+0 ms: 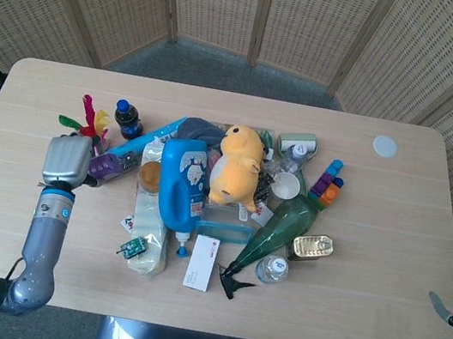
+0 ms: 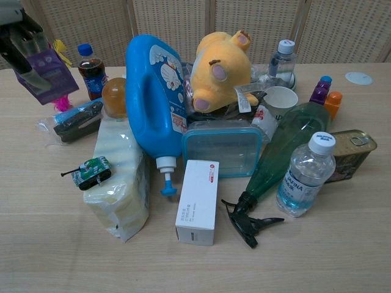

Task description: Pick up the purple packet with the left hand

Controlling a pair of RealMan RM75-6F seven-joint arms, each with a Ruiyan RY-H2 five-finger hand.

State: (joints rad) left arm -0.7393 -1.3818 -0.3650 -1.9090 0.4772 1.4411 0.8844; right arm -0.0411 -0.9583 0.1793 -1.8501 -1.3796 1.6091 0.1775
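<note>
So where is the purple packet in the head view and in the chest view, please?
Head view: the purple packet is at the left, just right of the left hand.
Chest view: top left corner, held up.
Shared landmark: the cola bottle just right of it.

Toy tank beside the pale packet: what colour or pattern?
Green camouflage, on the toy tank; clearest in the chest view.

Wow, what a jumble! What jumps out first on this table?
A yellow plush toy sits atop the central pile, leaning beside a big blue jug lying nozzle-down. At far left, the robot's left hand holds a purple packet lifted above the table, near some bright feathers.
</note>
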